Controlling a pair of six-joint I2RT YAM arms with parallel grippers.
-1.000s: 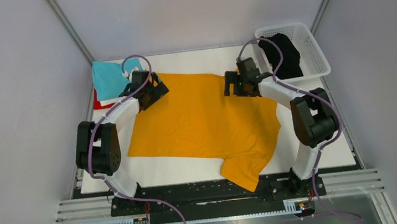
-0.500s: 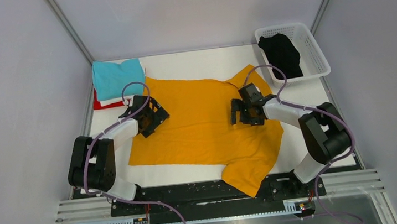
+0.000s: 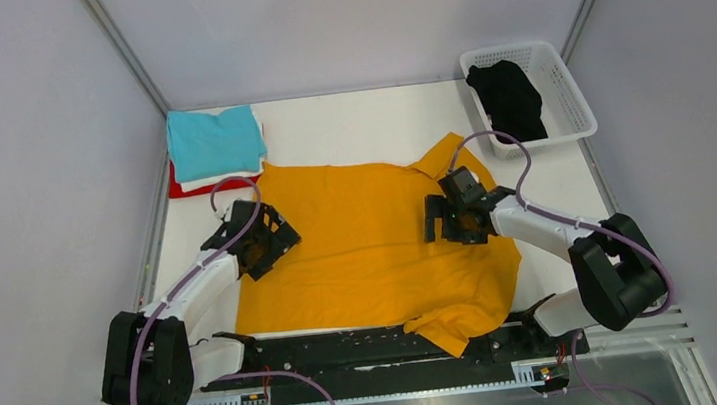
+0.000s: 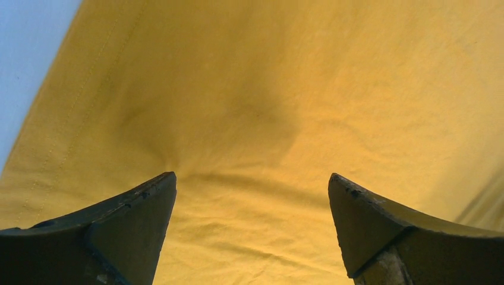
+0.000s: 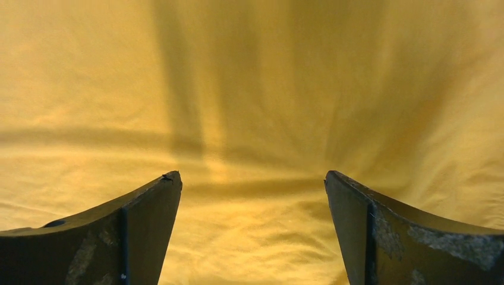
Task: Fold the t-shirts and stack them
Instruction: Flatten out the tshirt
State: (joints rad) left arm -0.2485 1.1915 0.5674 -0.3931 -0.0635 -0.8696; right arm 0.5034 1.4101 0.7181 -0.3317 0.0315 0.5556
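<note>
**Both end effectors spread over the mustard-orange tee**

A large mustard-orange cloth t-shirt (image 3: 369,247) lies spread across the middle of the white bench (image 3: 346,118). It is mostly flat. One pointed part sticks out at its far right corner, and a rumpled part at the near right hangs over the bench's near edge onto the black base rail (image 3: 350,349).

The left end effector (image 3: 268,242) sits over the shirt's left side, close to its hem. Its two dark fingers (image 4: 128,217) are spread wide with nothing between them but orange fabric below. The right end effector (image 3: 445,225) sits over the shirt's right side, also with its jaws wide apart and holding nothing. Soft creases run through the cloth under both. Whether any fingertip actually touches the fabric cannot be told.

At the far left corner of the bench a folded teal t-shirt (image 3: 214,142) tops a small stack. The edge of a white t-shirt (image 3: 204,184) and a red t-shirt (image 3: 176,188) show beneath it. The stack lies just beside the orange shirt's far left corner. At the far right, a black t-shirt (image 3: 509,96) is bunched inside a white plastic lattice basket (image 3: 569,90).
</note>
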